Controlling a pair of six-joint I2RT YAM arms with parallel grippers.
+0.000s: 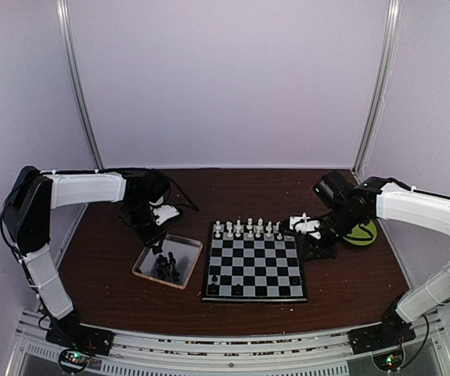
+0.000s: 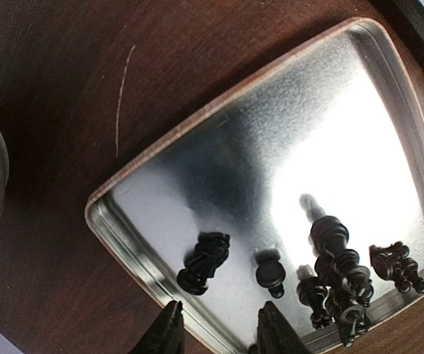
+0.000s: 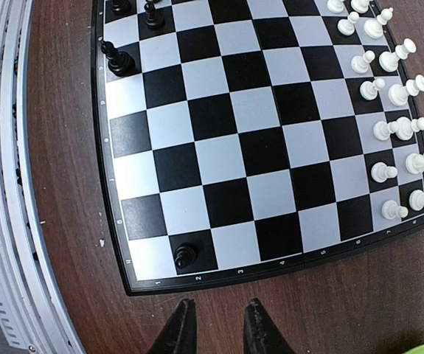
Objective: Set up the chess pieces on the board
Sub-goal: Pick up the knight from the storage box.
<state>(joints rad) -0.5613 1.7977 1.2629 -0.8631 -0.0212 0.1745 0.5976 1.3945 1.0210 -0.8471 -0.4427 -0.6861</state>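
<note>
The board (image 1: 254, 291) lies mid-table with white chess pieces (image 1: 248, 229) lined along its far two rows. Two black pieces stand near its left side. In the right wrist view white pieces (image 3: 396, 96) fill the right edge, black pieces (image 3: 117, 60) stand at top left, and one black piece (image 3: 185, 256) is close to my fingers. My right gripper (image 3: 219, 328) hangs open and empty over the table just off the board's edge. My left gripper (image 2: 223, 328) is open and empty above the tray's rim, near a black knight (image 2: 206, 262) and a pawn (image 2: 270, 274).
The silver metal tray (image 2: 197, 169) left of the board holds several more black pieces (image 2: 341, 284), most of them lying in a heap. A green round object (image 1: 360, 232) lies right of the board, behind the right gripper (image 1: 319, 249). A metal rail (image 3: 5, 184) runs along the table's near edge.
</note>
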